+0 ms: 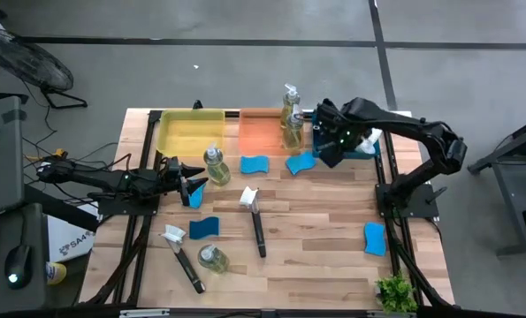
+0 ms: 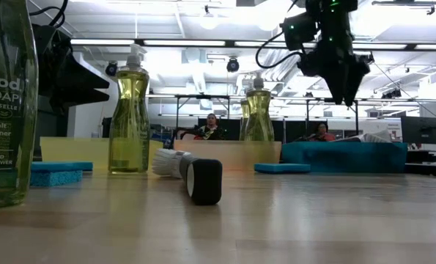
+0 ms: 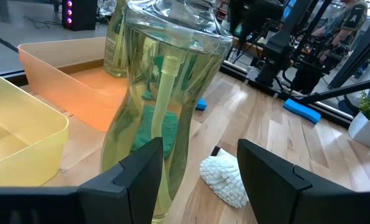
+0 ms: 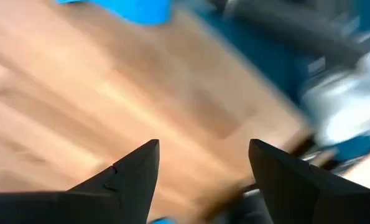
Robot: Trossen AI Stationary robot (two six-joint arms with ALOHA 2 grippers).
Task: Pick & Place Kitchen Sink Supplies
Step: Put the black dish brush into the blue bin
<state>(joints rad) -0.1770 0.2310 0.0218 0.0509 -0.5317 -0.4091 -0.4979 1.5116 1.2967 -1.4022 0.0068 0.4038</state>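
Room: a big bright workshop with ceiling lights; two people sit far behind the wooden table [image 1: 316,238]; grey floor all around.
Trays: a yellow tray [image 1: 190,132], an orange tray [image 1: 261,131] and a blue tray [image 1: 369,146] sit in a row along the far edge.
Soap bottle: a clear pump bottle [image 1: 215,166] full of yellow soap stands upright on the wood, just in front of the yellow tray; it looks heavy with soap, hard, smooth and likely slippery; the thin waist in the middle seems the best place to hold it; held too high, it could tip.
Other supplies: blue sponges [image 1: 255,164] are soft and light; dish brushes [image 1: 255,221] lie flat, with stiff dark handles that look easy to pinch; two more bottles [image 1: 291,119] stand in the orange tray; another bottle [image 1: 212,258] stands near the front.
Left gripper: the left gripper [image 3: 197,171] reaches in low and level from the left side; its fingers are apart, holding nothing; the bottle stands right at one finger, more beside it than between the two.
Right gripper: the right gripper [image 2: 347,92] hangs high by the blue tray, pointing down; its fingers are open and empty.
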